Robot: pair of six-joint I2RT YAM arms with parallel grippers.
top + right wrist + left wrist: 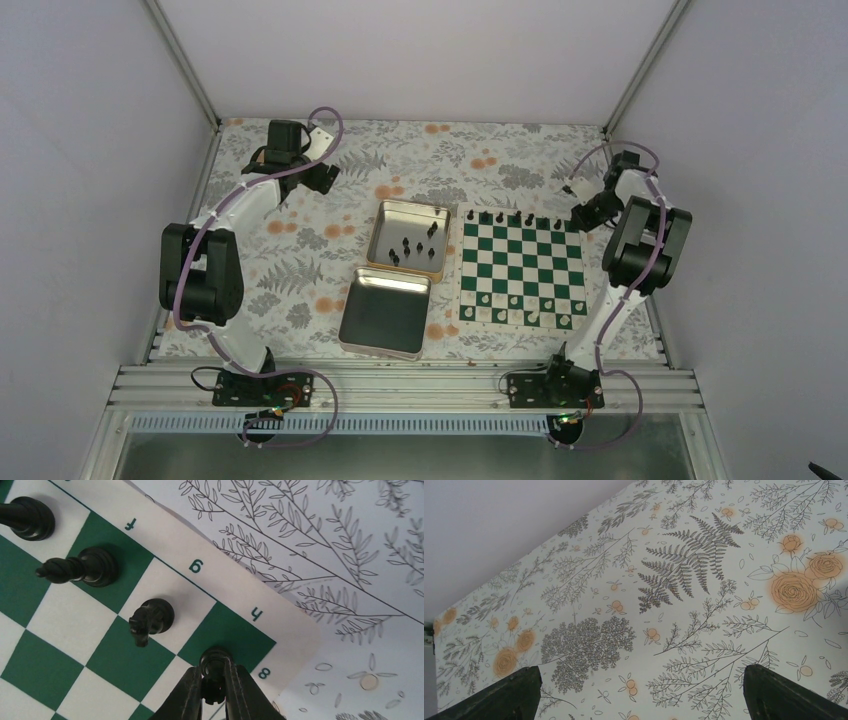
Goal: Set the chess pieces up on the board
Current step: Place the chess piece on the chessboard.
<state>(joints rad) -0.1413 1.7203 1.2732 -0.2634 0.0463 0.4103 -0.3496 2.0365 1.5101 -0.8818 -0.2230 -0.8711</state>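
The green and white board (523, 262) lies right of centre. Several black chess pieces stand on its far row (500, 217), and more lie in an open tin (410, 247). My right gripper (583, 213) is at the board's far right corner. In the right wrist view it (214, 680) is shut on a black rook (215, 661) over the green h8 corner square. I cannot tell whether the rook's base touches the square. A black knight (150, 620) stands on g8 and a bishop (82, 569) on f8. My left gripper (325, 178) is open and empty over the cloth (639, 690).
The tin's lid (386, 312) lies open side up in front of the tin. Small white pieces (520, 305) stand on the board's two near rows. A floral cloth (684, 580) covers the table. White walls close in the far side, left and right.
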